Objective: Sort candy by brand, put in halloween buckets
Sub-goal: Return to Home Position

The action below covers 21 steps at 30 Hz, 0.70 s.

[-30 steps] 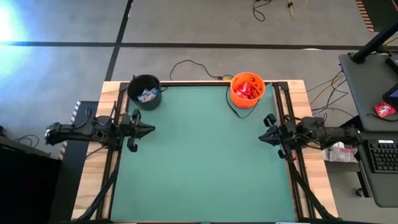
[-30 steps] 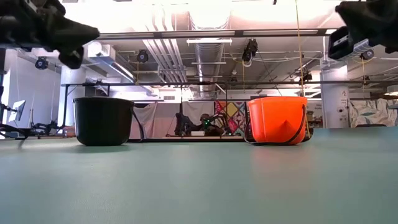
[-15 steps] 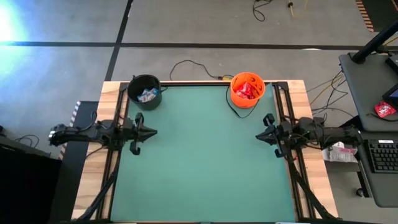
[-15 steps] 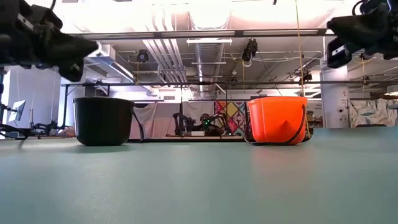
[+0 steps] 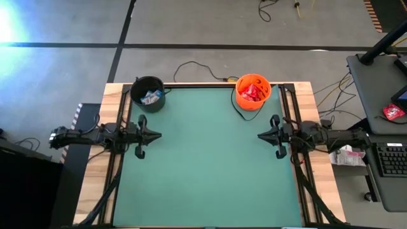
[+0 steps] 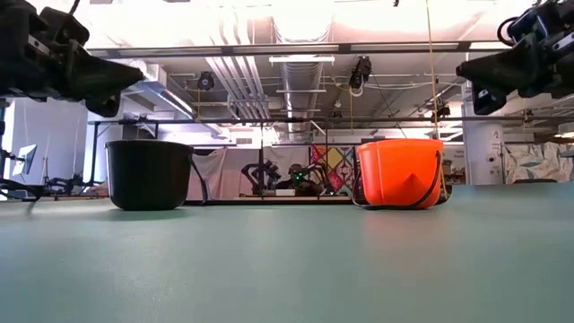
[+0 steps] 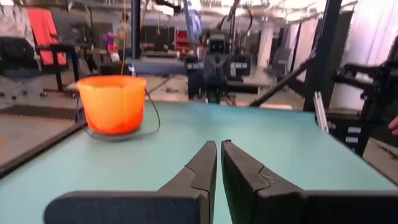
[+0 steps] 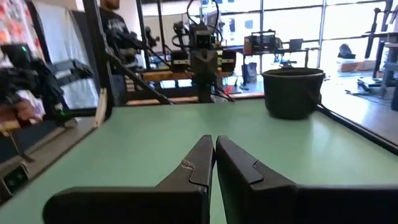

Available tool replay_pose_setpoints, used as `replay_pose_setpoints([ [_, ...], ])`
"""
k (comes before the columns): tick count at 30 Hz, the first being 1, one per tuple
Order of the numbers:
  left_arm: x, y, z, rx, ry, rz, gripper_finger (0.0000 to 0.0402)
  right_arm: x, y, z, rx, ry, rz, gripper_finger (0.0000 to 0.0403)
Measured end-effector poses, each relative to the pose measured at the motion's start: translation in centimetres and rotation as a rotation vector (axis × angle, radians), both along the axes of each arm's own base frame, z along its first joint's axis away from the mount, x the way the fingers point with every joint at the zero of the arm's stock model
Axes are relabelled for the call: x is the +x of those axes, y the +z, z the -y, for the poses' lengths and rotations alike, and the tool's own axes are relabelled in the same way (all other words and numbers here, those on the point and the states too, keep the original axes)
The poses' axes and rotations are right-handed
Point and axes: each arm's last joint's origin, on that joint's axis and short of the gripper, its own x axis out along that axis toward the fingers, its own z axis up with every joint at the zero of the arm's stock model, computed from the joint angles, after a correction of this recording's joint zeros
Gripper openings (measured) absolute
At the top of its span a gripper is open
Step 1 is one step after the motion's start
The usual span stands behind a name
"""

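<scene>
The black cauldron bucket (image 5: 148, 93) stands on its base at the far left of the green mat and holds white-and-blue bars (image 5: 151, 97). The orange bucket (image 5: 252, 91) stands at the far right and holds red packets (image 5: 254, 93). Both buckets also show in the low view, black (image 6: 149, 174) and orange (image 6: 399, 172). My left gripper (image 5: 159, 135) hovers above the mat's left edge, shut and empty, pointing right; its wrist view shows its fingertips (image 7: 218, 148) together. My right gripper (image 5: 259, 135) hovers above the right edge, shut and empty, pointing left (image 8: 214, 143).
A black cord (image 5: 197, 65) runs along the table's far edge behind the buckets. Wooden borders and rails (image 5: 115, 121) flank the green mat (image 5: 210, 165). A desk with a keyboard (image 5: 392, 159) stands to the right of the table.
The right arm has moved a little toward the table's middle: the right gripper slid left. In the low view both have sunk somewhat. Both stay shut. The buckets have not moved.
</scene>
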Motion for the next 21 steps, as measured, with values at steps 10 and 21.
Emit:
replay_pose_setpoints([
  [10,0.27,-0.42,0.02,0.000,-0.001,-0.073,0.0009,0.17,-0.54,0.00,-0.030,-0.002,-0.058,0.0013],
  [21,0.40,-0.11,0.03,0.001,-0.001,-0.083,0.0009,0.28,-0.73,0.00,-0.022,-0.002,-0.080,0.0013],
])
